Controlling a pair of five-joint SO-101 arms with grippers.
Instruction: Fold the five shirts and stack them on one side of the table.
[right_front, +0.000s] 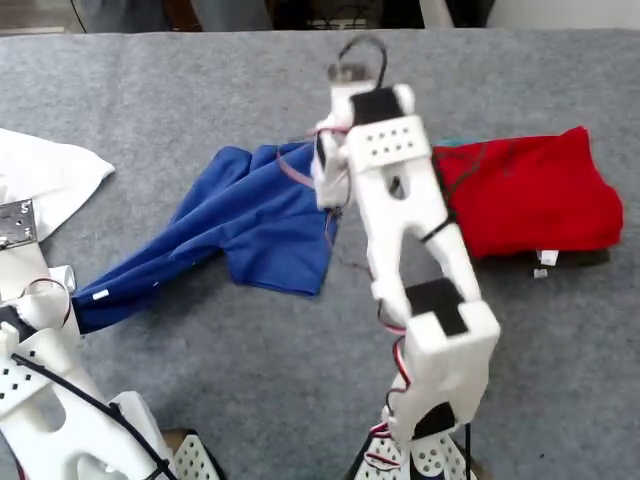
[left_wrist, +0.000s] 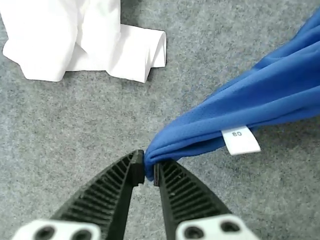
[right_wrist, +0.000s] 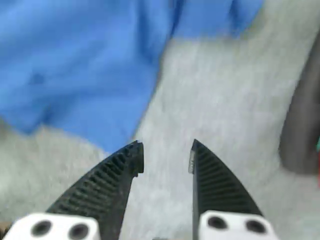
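Left jaws pinch the blue shirt (right_front: 255, 215), stretched diagonally toward the right jaws, which gape.

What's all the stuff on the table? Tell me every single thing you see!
blue shirt: one, blue, rumpled across the middle of the table
red shirt: one, red, folded, on the right side
dark cloth: one, dark, edge peeking out under the red shirt
white shirt: one, white, at the left edge
table: one, grey, under everything
left arm: one, white, jaws shut on the blue shirt's end
right arm: one, white, jaws open above the table beside the blue shirt
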